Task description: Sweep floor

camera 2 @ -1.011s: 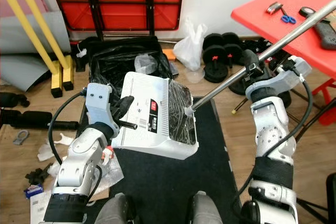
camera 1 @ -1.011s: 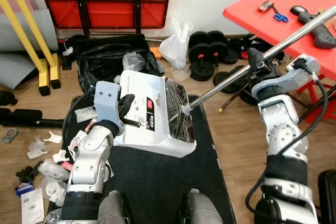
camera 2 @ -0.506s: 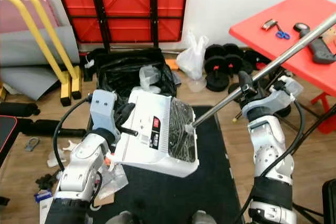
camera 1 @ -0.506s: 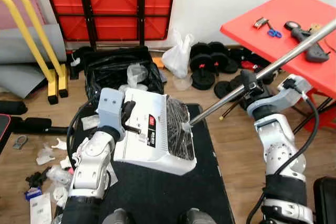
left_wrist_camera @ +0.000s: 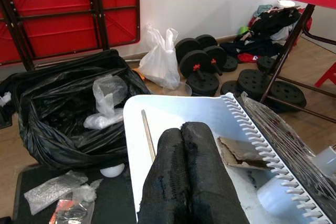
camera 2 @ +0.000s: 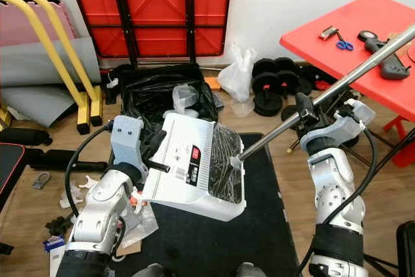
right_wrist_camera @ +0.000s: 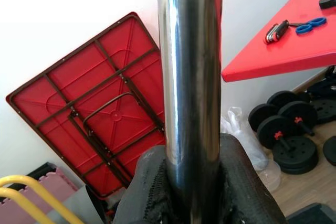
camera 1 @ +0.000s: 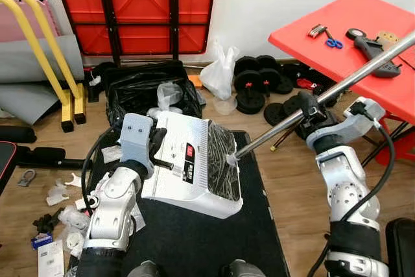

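Two hands work together: the left hand is clenched on the white dustpan's handle, holding it tilted above the black mat; the right hand grips the broom pole, its black bristles inside the pan. Beyond lies an open black trash bag holding crumpled plastic.

Bright even indoor light, sharp focus, soft shadows.
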{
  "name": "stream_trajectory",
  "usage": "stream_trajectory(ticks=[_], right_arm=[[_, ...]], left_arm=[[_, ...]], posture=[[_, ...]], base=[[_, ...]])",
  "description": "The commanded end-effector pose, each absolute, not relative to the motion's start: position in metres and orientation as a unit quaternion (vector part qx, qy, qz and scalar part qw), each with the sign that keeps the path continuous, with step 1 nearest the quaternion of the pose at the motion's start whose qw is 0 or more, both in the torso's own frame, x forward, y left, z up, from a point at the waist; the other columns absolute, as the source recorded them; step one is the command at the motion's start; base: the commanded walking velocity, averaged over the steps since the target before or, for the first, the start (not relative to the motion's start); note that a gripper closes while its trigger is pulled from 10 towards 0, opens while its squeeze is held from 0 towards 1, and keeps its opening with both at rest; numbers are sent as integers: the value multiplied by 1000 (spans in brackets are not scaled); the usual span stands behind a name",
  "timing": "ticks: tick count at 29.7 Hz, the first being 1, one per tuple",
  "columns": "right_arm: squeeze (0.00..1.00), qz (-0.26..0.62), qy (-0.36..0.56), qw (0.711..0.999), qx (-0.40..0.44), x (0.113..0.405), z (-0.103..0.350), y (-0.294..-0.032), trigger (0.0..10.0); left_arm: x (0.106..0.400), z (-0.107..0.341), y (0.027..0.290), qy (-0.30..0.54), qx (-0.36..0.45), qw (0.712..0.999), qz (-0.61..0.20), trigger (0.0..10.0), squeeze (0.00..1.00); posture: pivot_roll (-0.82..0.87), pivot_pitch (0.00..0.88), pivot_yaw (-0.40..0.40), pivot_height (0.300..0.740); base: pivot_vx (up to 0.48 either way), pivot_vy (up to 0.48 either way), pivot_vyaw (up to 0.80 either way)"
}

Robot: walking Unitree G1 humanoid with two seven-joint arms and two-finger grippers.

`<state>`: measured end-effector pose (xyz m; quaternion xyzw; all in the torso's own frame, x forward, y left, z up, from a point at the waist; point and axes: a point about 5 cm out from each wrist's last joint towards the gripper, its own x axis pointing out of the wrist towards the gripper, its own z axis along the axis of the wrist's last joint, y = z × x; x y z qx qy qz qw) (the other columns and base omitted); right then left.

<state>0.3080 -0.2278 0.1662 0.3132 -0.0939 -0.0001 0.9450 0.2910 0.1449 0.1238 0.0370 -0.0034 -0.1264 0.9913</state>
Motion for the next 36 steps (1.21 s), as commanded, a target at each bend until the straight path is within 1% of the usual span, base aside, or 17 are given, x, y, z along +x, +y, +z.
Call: stream_trajectory(ticks=[1,15,18,20,21,23,33,36], right_arm=[[0,4,-128,942,312,305,181,-231,10000],[0,-21,-110,944,312,305,172,-231,10000],[0,-16,-114,949,295,303,173,-231,10000],[0,-17,-114,948,296,303,173,-231,10000],[0,-19,-114,944,309,304,172,-231,10000],[0,-34,-105,944,311,305,170,-233,10000],[0,-39,-105,943,313,305,170,-234,10000],[0,-26,-113,950,290,304,173,-232,10000]], left_arm=[[289,123,145,-4,29,993,-112,10000,0],[286,122,145,3,17,991,-131,10000,0],[283,120,145,7,20,991,-132,10000,0],[283,120,145,8,19,991,-132,10000,0],[283,120,145,8,19,991,-132,10000,0],[283,120,145,7,19,991,-133,10000,0],[282,121,144,8,21,990,-139,10000,0],[282,121,143,9,23,990,-142,10000,0]], posture=[[-128,50,-122,740],[-128,56,-117,740],[-122,61,-121,740],[-122,61,-122,740],[-122,62,-122,740],[-122,62,-122,740],[-121,63,-122,740],[-121,63,-122,740]], base=[[0,0,0],[0,0,0],[0,0,781],[0,0,756],[0,0,0],[251,0,0],[269,0,0],[285,0,260]])
